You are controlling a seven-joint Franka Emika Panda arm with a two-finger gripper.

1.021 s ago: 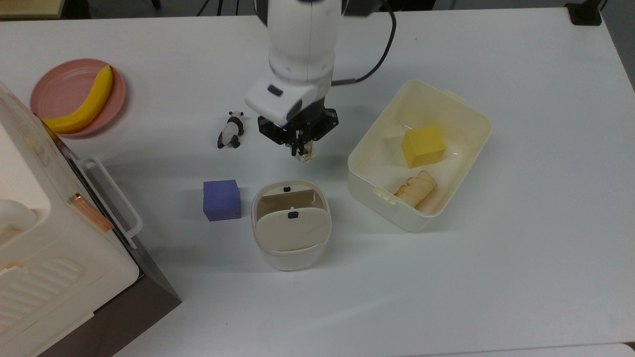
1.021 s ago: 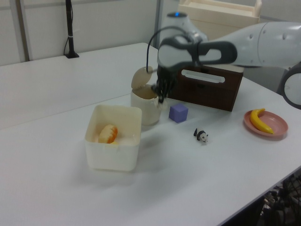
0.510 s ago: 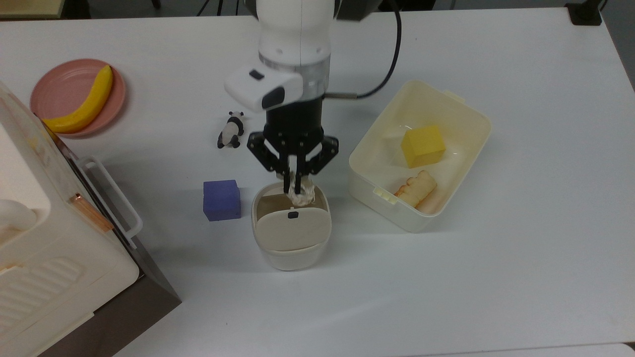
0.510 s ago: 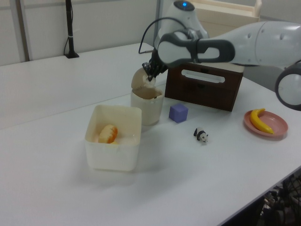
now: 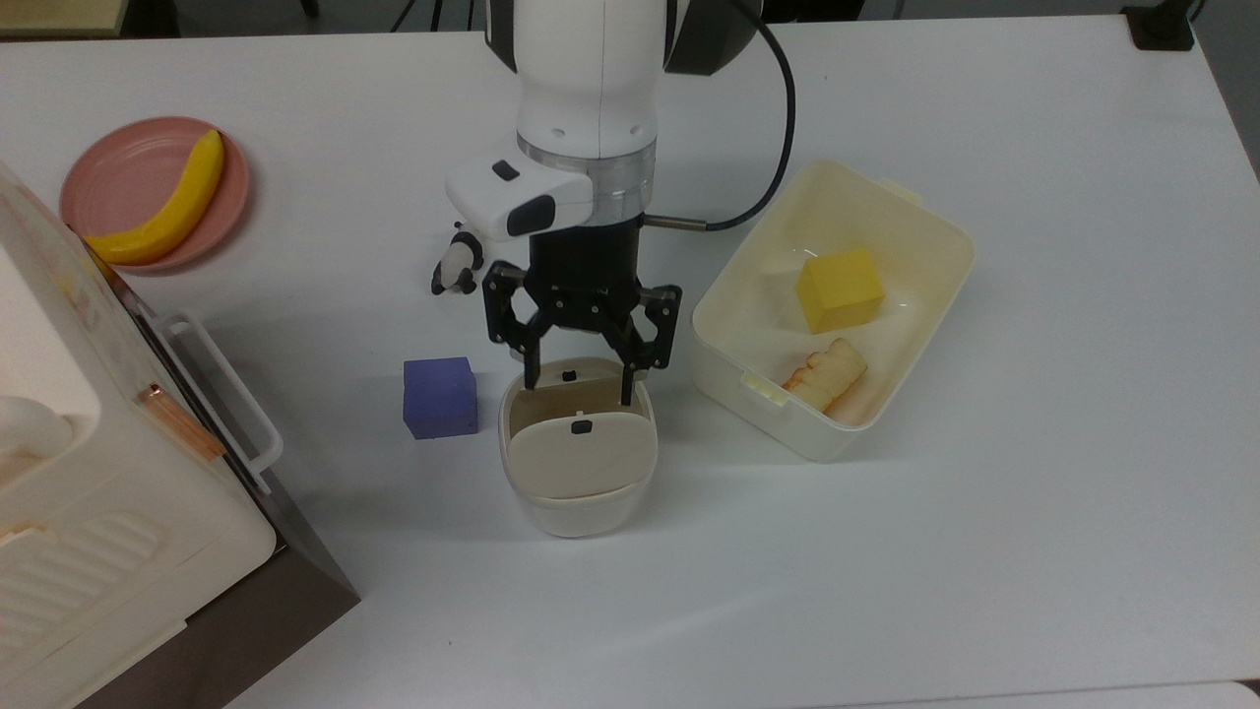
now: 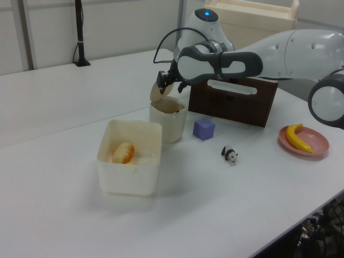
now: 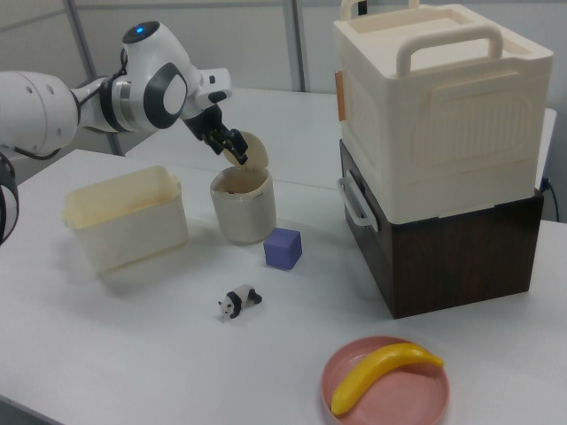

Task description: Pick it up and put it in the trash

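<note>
Top view: my tool [image 5: 581, 390] hangs directly over the back half of the trash [image 5: 578, 502], fingers spread wide apart with nothing between them. One fingertip sits at each side of the bin's opening, just above the beige swing lid [image 5: 580, 455]. I cannot see the paper ball; where it lies I cannot tell. The purple cube [image 5: 440, 397] stands on the desk [image 5: 984, 551] just beside the bin, on the top view's left. The panda figurine [image 5: 455, 268] lies near my wrist. The cream tub [image 5: 925, 222] holds a yellow block [image 5: 840, 289].

Left view: tool [image 6: 164, 85] poised at the tilted lid, above the bin [image 6: 169, 124]; the tub [image 6: 130, 180] sits near.

Right view: tool [image 7: 232, 147] at the raised lid, fingers parted; the bin [image 7: 244, 212] stands between tub [image 7: 124, 230] and cube [image 7: 283, 248]. A banana [image 7: 383, 374] rests on a pink plate [image 7: 354, 409].
</note>
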